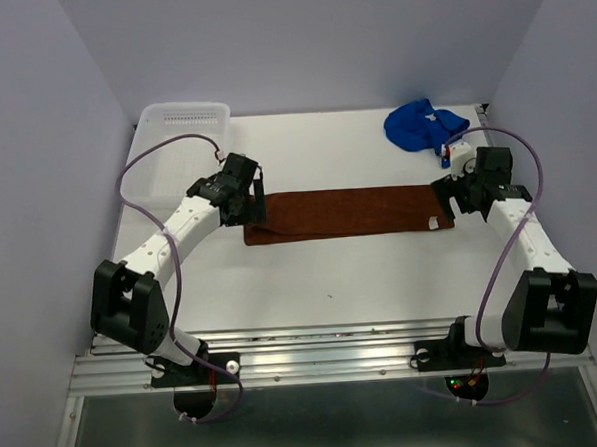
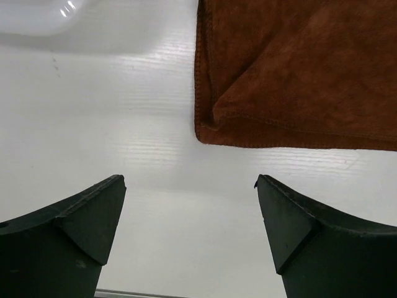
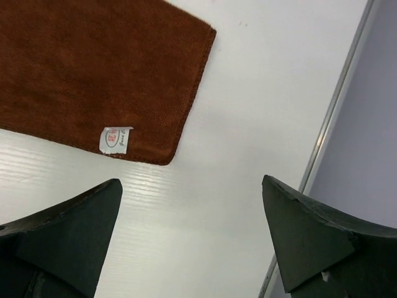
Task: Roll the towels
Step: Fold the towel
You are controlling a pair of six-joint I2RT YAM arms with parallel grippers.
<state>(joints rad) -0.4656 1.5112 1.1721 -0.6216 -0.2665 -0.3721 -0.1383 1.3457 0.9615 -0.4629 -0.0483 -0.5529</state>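
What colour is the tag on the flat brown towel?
The small cloth tag is white with red print; right wrist view.

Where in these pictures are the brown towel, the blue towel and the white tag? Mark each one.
brown towel (image 1: 343, 213), top external view, middle of the flat strip.
blue towel (image 1: 420, 125), top external view, centre of the crumpled heap.
white tag (image 3: 116, 139), right wrist view, middle of the tag.

The flat towel (image 1: 343, 213) lies lengthwise across the middle of the table (image 1: 332, 282). The bunched towel (image 1: 424, 125) lies behind its right end. The basket (image 1: 178, 120) stands behind and left of its left end. The left gripper (image 1: 253, 208) is at its left end and the right gripper (image 1: 447, 198) at its right end.
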